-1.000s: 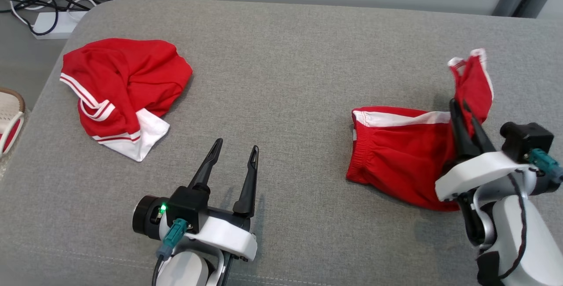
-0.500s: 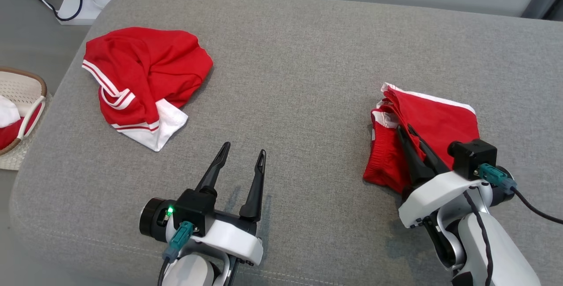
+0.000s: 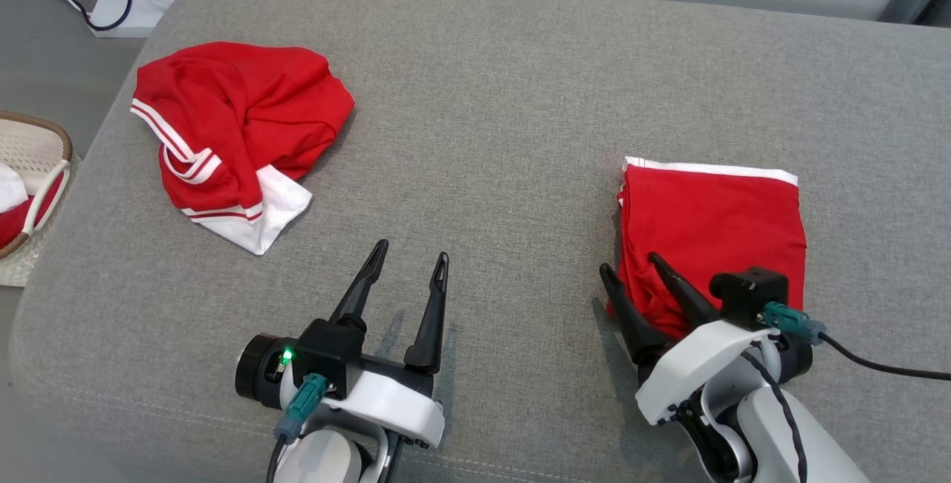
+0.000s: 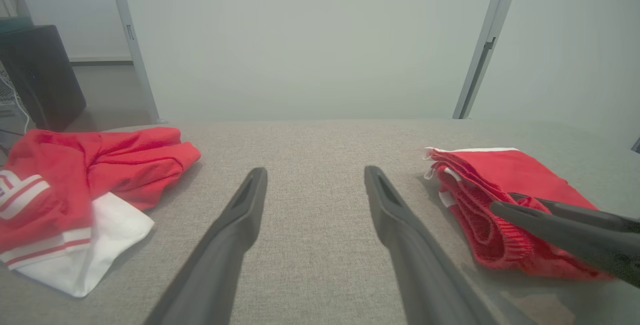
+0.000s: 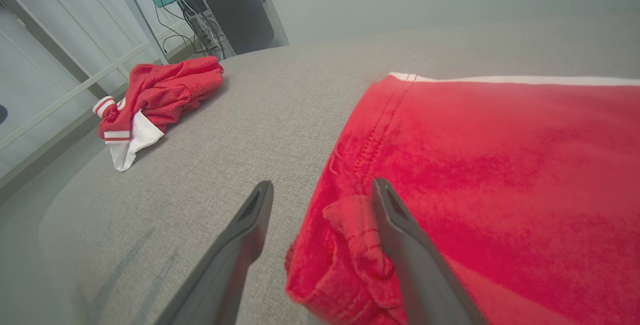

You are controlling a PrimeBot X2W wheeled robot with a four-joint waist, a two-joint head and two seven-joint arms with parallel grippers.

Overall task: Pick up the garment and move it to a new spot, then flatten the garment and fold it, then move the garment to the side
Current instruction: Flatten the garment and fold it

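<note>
The garment is a pair of red shorts with white trim, lying folded into a flat rectangle on the right of the grey cushion. My right gripper stands open at its near left corner. One finger rests over the bunched waistband edge and the other over bare cushion; it grips nothing. In the right wrist view the red cloth lies ahead and right of the spread gripper. My left gripper is open and empty over the cushion's near middle, as the left wrist view also shows, with the folded garment to its right.
A second red garment with white stripes lies crumpled at the cushion's far left. A woven basket holding red and white cloth sits on the floor beyond the left edge. Cables and a power strip lie at the far left corner.
My right gripper carried the raised flap over onto the shorts, drew back towards me and opened, letting go. The garment now lies flat. The camera shifted; the left arm stayed still.
</note>
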